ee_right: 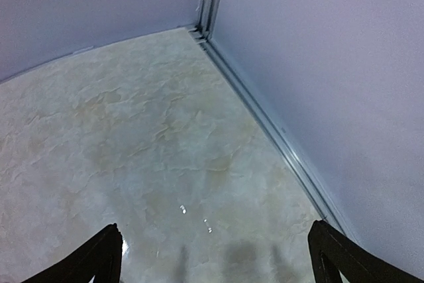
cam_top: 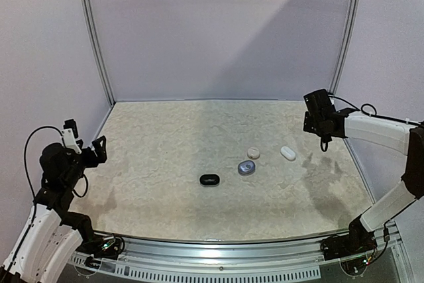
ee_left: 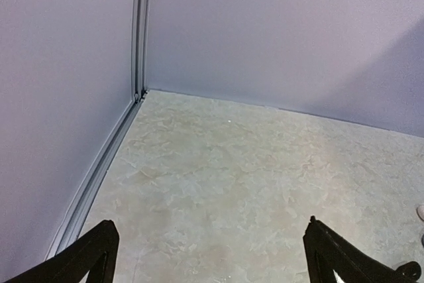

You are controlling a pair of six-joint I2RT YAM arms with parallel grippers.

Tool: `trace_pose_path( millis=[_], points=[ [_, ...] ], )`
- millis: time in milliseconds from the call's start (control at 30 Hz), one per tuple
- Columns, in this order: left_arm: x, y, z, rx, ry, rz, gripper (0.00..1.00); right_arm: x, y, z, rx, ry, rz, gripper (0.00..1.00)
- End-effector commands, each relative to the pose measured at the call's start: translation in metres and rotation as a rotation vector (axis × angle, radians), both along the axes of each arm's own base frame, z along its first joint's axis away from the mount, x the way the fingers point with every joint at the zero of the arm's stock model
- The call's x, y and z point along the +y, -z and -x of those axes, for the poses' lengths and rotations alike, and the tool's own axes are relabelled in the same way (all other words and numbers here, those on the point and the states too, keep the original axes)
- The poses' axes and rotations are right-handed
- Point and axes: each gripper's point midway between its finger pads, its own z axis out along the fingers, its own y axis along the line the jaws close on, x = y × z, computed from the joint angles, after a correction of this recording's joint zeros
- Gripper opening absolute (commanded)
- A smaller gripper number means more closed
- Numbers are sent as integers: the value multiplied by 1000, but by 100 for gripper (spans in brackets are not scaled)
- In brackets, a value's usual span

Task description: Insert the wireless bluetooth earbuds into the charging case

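Observation:
Four pebble-shaped cases lie in the middle right of the table: a black case (cam_top: 209, 179), a bluish-grey case (cam_top: 246, 168), a cream case (cam_top: 253, 152) and a white case (cam_top: 287, 153). No earbuds show in any view. My left gripper (cam_top: 99, 150) hovers at the table's left edge, far from the cases, open and empty (ee_left: 209, 256). Raised near the right wall, beyond the white case, my right gripper (cam_top: 313, 118) is also open, with only bare table between its fingers (ee_right: 212, 256).
The marbled tabletop (cam_top: 165, 144) is bounded by pale walls with a metal rail (ee_left: 99, 170) along the left and another rail (ee_right: 265, 120) along the right. A pale sliver of something (ee_left: 421, 212) shows at the right edge of the left wrist view.

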Motion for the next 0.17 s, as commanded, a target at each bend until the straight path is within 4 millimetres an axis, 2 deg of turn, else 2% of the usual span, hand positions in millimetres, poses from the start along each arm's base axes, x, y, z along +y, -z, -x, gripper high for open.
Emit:
trace_pose_path(
  millis=[0, 133],
  points=[
    [4, 11, -3, 50, -1, -2, 99, -30, -10, 20, -135, 143, 77, 99],
    [9, 13, -4, 59, -9, 15, 99, -34, -3, 28, -176, 130, 78, 99]
  ],
)
